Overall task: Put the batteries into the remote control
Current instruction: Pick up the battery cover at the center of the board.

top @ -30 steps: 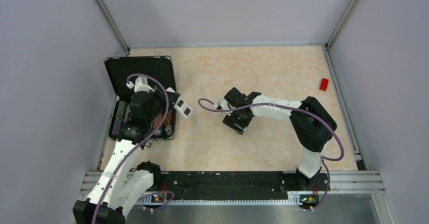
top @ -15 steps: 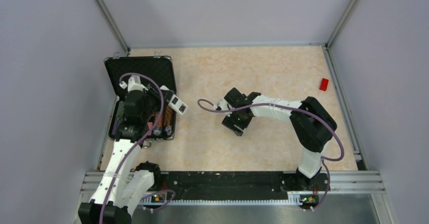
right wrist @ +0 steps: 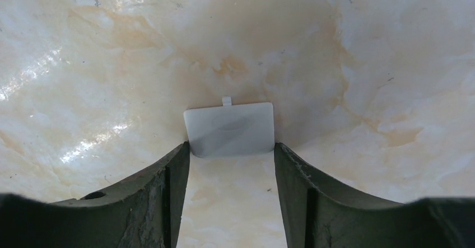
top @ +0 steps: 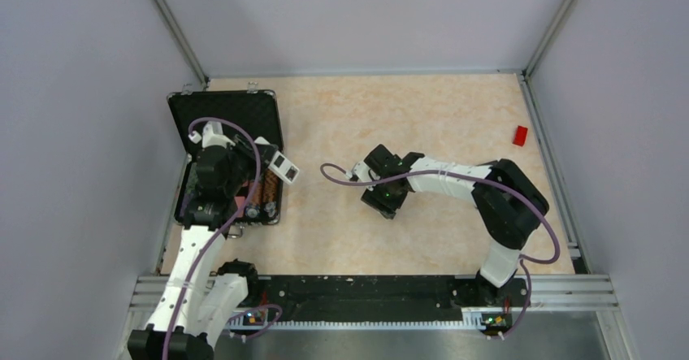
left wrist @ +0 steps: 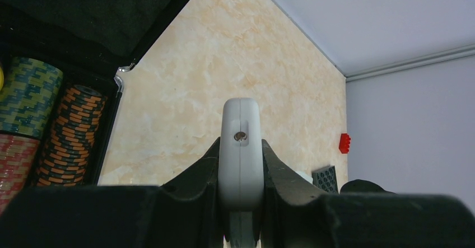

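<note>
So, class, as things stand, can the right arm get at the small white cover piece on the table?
Likely yes: the right gripper stands open astride the white cover piece, which lies flat on the table, with nothing in between.

We are looking into a robotics lab's test cell rather than a home or a shop. Plain grey wall panels (top: 81, 132) close it in on three sides, held by bare aluminium frame posts (top: 172, 28). The bench (top: 422, 116) has a marble-patterned top, and a black mounting strip (top: 366, 288) runs along its near edge. Two white-and-black robot arms are bolted there, the left arm (top: 188, 254) and the right arm (top: 443, 180). Purple cables (top: 555, 242) loop along them, and small circuit boards (top: 496, 321) with lit indicators sit by their bases.
</note>
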You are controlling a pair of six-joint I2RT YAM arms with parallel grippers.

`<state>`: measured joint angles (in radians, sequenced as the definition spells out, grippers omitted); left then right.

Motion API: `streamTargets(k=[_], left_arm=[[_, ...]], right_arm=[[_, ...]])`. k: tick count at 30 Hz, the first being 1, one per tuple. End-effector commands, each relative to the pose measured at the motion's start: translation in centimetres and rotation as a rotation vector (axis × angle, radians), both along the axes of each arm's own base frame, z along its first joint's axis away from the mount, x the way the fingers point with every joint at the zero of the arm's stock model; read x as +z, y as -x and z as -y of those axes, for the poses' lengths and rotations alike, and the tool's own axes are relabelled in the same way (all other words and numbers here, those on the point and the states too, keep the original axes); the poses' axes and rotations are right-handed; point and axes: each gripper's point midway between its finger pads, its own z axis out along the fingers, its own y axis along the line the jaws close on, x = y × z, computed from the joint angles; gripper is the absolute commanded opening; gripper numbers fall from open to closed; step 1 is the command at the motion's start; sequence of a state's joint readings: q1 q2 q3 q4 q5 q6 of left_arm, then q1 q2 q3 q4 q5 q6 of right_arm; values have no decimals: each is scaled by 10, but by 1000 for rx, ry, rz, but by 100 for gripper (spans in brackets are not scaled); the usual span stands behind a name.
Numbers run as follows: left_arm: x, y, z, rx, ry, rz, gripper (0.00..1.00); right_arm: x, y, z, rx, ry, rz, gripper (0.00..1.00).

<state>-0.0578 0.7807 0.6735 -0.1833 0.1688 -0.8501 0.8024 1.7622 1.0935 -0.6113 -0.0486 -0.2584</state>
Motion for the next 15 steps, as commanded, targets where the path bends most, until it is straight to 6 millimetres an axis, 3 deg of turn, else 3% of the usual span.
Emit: streamTargets(k=[1, 8, 15], left_arm=[[28, -2, 0, -8, 9, 98, 0], [23, -1, 2, -18, 24, 88, 0], [15, 2, 15, -91, 52, 112, 0]], right_arm=[[-7, 16, 1, 20, -6, -44, 53], [-8, 8, -4, -12, -10, -10, 38], [32, 4, -16, -65, -157, 83, 35]])
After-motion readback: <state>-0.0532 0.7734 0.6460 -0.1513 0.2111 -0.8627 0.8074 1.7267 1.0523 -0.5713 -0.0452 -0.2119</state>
